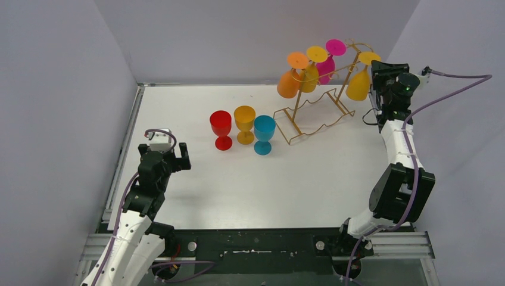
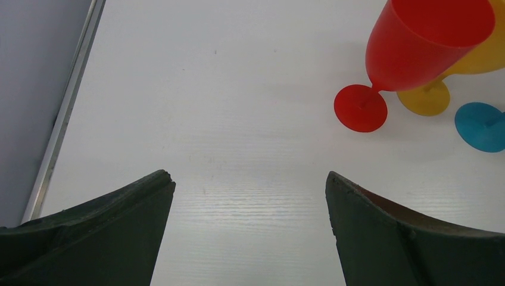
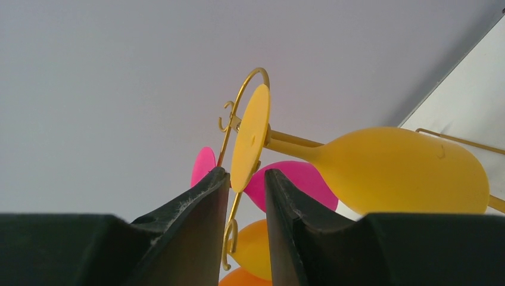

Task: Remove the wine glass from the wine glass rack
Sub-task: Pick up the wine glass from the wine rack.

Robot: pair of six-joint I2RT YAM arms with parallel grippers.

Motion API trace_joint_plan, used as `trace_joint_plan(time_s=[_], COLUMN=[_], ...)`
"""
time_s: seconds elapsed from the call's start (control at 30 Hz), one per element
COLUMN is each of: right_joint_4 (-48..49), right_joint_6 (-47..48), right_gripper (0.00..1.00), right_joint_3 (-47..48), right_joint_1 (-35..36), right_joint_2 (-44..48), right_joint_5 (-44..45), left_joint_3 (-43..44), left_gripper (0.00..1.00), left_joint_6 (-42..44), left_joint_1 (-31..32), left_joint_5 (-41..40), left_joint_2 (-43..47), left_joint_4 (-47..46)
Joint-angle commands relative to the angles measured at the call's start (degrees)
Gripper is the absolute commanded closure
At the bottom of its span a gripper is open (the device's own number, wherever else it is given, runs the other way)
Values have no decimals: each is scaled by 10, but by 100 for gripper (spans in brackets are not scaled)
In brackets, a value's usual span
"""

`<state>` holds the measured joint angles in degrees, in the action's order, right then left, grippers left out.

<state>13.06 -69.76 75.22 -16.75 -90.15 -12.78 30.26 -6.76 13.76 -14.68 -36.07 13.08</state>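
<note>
Okay, top view: my right claw point(image 1: 375, 67) is up at the far right end of the wine glass rack point(image 1: 314, 116), at the yellow wine glass point(image 1: 359, 84) hanging bowl-down from the end hook. Three more hang off the same bar: orange glass point(image 1: 289, 83), second yellow glass point(image 1: 309, 77), pink glass point(image 1: 326, 68). The rack is thin wire and looks light. Risk: any sideways tug from me drags or tips it, and the other three swing off.

Left wrist view: left claw point(image 2: 250, 179) is spread wide, holding nothing, over bare worktop point(image 2: 238, 71). The red glass point(image 2: 417, 47) stands off to its right. It isn't bracing the rack, so nothing stops a slide.

Right wrist view: jaws stand narrow around the lower edge of the glass's foot point(image 3: 250, 140). I can't tell if I'm pinching it or only straddling it. Problem: rack wire point(image 3: 228, 238) runs behind the foot, beyond my fingertips. If I reach in too far, I may clamp wire plus foot, and the pull then lifts the rack instead of freeing the glass. It's also only an edge hold on a thin disc, with the bowl hanging out sideways. The glass could pivot, slip out and drop to the worktop. The stem must leave through the hook's opening, and the wrong direction jams it.
</note>
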Motion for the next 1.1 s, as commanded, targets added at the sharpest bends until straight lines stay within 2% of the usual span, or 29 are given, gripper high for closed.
trace_joint_plan(time_s=[0.0, 0.17, 0.27, 0.43, 0.77, 1.07], right_joint_4=[46, 51, 60, 70, 67, 65], right_joint_6=[-8, -10, -11, -15, -22, -37], right_gripper=[71, 74, 80, 82, 99, 100], right_joint_3=[25, 27, 28, 31, 23, 21], right_joint_1=[6, 9, 9, 9, 8, 6], right_joint_2=[-6, -15, -18, -23, 3, 19], right_joint_5=[36, 37, 32, 15, 21, 26], left_joint_3=[9, 9, 9, 9, 9, 9], left_gripper=[3, 3, 3, 2, 3, 3], left_joint_6=[10, 10, 10, 10, 11, 10], left_joint_1=[-4, -4, -4, -4, -4, -4], left_joint_5=[8, 7, 7, 7, 9, 10], left_joint_2=[0, 0, 0, -1, -2, 0], left_joint_4=[-25, -24, -24, -24, -25, -25])
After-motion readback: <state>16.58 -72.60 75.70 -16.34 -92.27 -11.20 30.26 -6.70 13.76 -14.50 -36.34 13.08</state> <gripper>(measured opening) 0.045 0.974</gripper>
